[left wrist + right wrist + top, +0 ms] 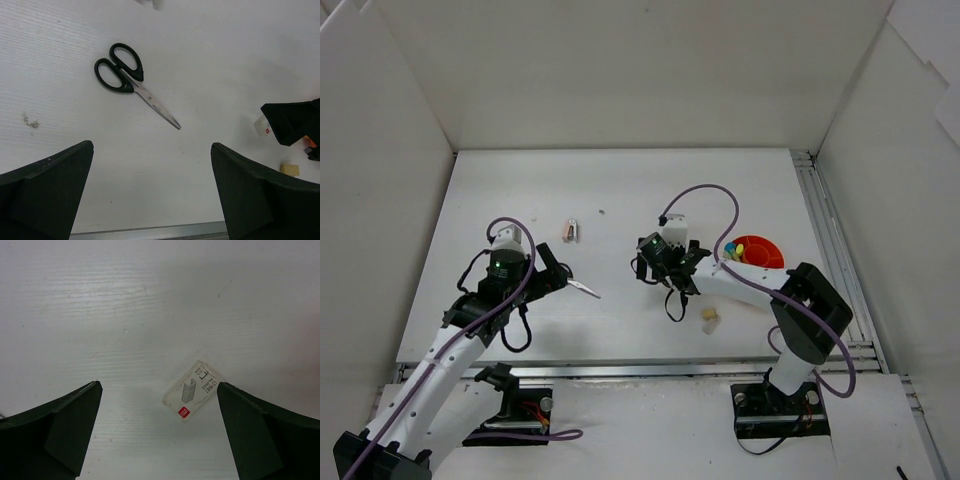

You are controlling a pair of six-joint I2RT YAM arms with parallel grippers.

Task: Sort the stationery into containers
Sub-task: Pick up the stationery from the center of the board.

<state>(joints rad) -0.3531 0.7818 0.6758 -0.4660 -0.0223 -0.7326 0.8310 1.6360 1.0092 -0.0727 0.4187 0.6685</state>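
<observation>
Right gripper hung wide and empty above a small clear plastic staple box, likely its target. Next it needed lowering astride the box.

Table: white, matt, finely ribbed, with faint scuffs. Scissors: glossy black plastic handles, bare bright metal blades. Small box: clear, smooth plastic with a printed label. Fingers: black, matt, faintly grainy plastic, pale-flecked along the edge. Pot: orange-red, smooth plastic with a slight sheen. Cables: smooth purple sheathing. Wall panels: white, matt, smooth.
</observation>
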